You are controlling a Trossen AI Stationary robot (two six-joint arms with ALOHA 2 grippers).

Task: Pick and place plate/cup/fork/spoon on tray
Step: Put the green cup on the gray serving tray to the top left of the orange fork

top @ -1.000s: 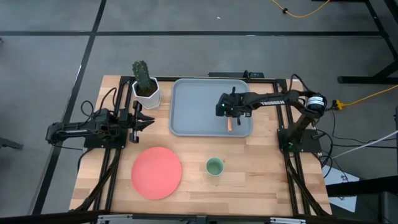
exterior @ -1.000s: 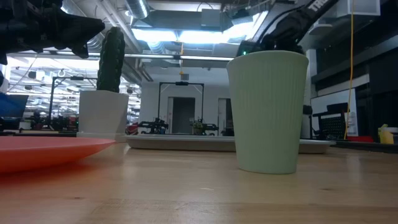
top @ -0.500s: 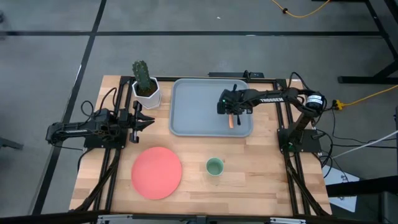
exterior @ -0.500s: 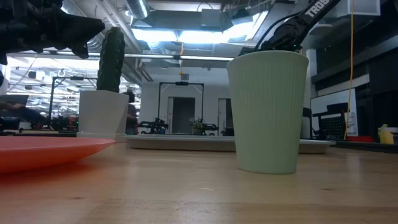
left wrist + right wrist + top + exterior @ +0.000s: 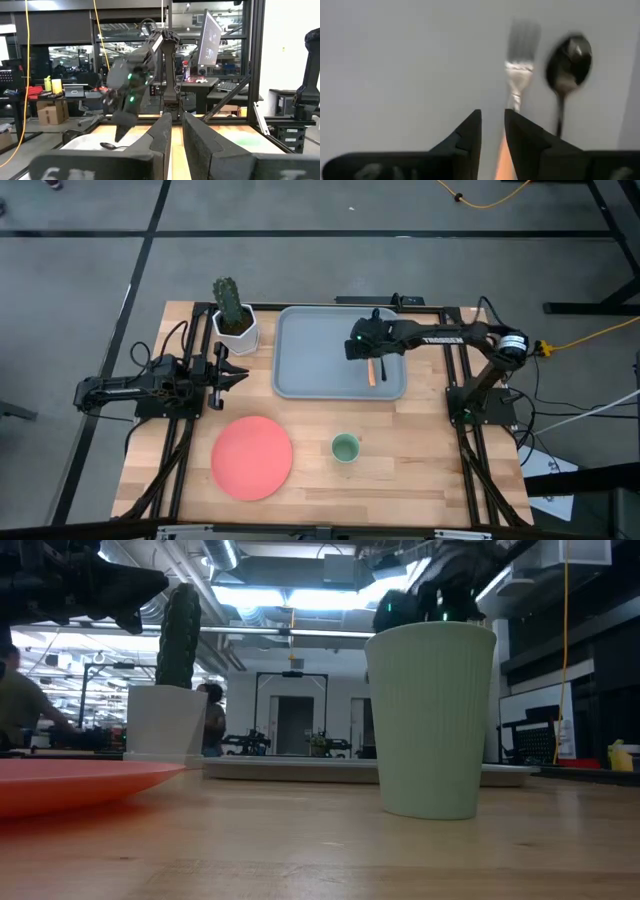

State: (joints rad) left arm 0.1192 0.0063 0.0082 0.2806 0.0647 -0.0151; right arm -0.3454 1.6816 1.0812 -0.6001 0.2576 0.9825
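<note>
High view: the right gripper (image 5: 361,343) is held over the tray (image 5: 310,360), the fork (image 5: 371,372) lying on the tray just beside it. The plate (image 5: 251,457) and cup (image 5: 345,447) are set on the table (image 5: 420,470); the left gripper (image 5: 226,374) is parked beside the cactus pot (image 5: 234,326).

Low view: cup (image 5: 431,718) and plate (image 5: 80,780) are seen in front of the tray (image 5: 290,769).

Left wrist view: its fingers (image 5: 157,135) are nearly together, nothing between them.

Right wrist view: fingers (image 5: 470,132) are close together and empty; fork (image 5: 518,65) and spoon (image 5: 567,64) lie side by side on the tray (image 5: 410,65).

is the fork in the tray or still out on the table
In the tray: the fork lies flat on the tray floor beside the spoon.
</note>
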